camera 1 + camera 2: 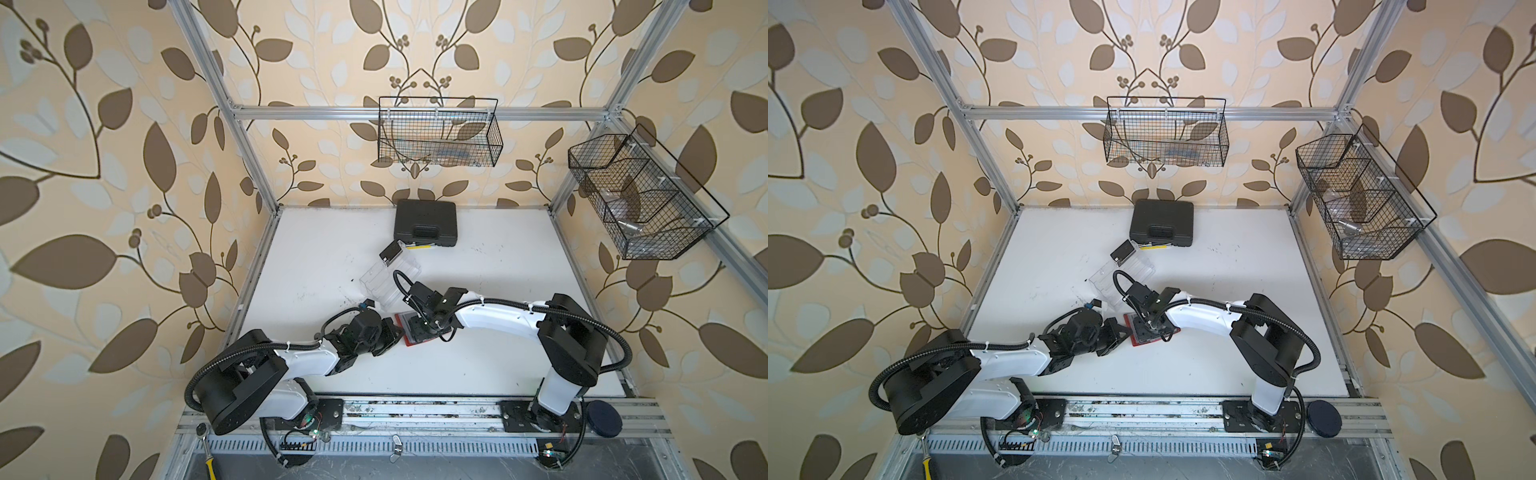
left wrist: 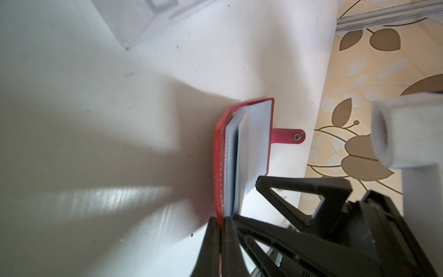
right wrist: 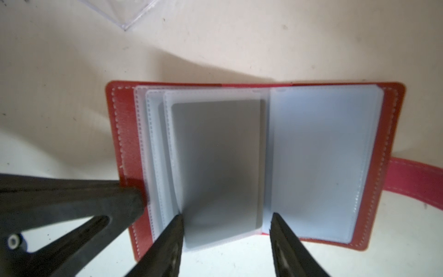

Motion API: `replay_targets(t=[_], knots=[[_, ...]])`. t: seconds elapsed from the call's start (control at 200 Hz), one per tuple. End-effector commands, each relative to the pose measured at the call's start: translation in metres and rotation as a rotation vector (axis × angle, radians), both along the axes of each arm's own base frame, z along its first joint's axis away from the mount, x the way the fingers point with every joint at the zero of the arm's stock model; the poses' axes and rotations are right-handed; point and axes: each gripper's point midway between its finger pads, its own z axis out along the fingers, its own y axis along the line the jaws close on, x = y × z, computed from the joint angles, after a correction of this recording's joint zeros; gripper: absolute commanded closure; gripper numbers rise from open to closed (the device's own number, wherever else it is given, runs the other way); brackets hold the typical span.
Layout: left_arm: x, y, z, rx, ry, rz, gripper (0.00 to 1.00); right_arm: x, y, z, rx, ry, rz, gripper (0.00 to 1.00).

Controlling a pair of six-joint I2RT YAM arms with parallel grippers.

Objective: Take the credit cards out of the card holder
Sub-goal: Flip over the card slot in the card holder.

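the left gripper point(image 2: 221, 219) is clamped tight on the card holder point(image 3: 124, 134) cover, probably to steady it lying open on the table point(image 3: 239, 36). the right gripper point(image 3: 227, 215), jaws half apart and empty, straddles a sleeve point(image 3: 169, 134) holding a grey card point(image 3: 215, 156), seemingly to pinch it out.

Both top views are bright and evenly lit, the white tabletop point(image 1: 498, 266) nearly washed out and the wallpaper point(image 1: 83, 166) stretched toward the edges. Wrist views are soft: the card holder point(image 3: 323, 156) is blurred, with broad shadows and a glare streak on the tabletop.
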Motion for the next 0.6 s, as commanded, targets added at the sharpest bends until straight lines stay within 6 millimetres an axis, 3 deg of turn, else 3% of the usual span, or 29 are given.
replay_targets(t=[0.0, 0.415, 0.595], knots=[[0.004, -0.011, 0.018, -0.033, -0.052, -0.032, 1.00, 0.009, -0.023, 0.005, -0.091, -0.038, -0.045, 0.44], [0.001, -0.009, 0.013, -0.009, -0.045, -0.045, 1.00, 0.012, -0.032, 0.016, -0.067, -0.055, -0.076, 0.48], [0.000, -0.008, 0.012, -0.001, -0.044, -0.048, 1.00, 0.013, -0.037, 0.017, -0.060, -0.051, -0.087, 0.54]])
